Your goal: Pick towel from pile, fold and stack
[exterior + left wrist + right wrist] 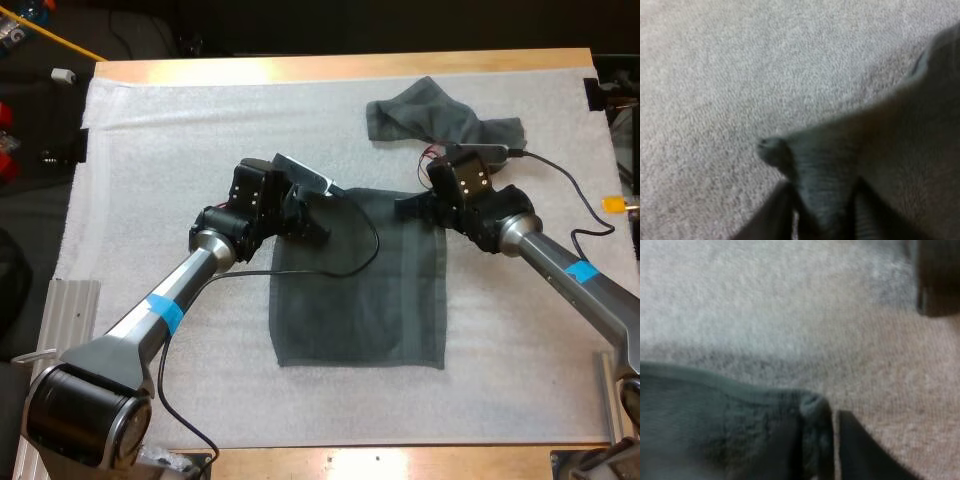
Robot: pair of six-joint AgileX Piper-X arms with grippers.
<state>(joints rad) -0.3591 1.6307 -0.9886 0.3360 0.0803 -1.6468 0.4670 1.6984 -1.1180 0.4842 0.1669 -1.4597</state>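
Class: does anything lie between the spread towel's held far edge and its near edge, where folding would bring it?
Nothing visible does: left hand and right hand pinch the spread towel at far corners; the crumpled towel lies beyond.

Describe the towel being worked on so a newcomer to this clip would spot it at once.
On the white mat, near its middle, lies the flat towel, dark grey-green. The left gripper and right gripper each pinch one of its far corners. Unlike the crumpled towel at the mat's far right, it is spread out as a rectangle.
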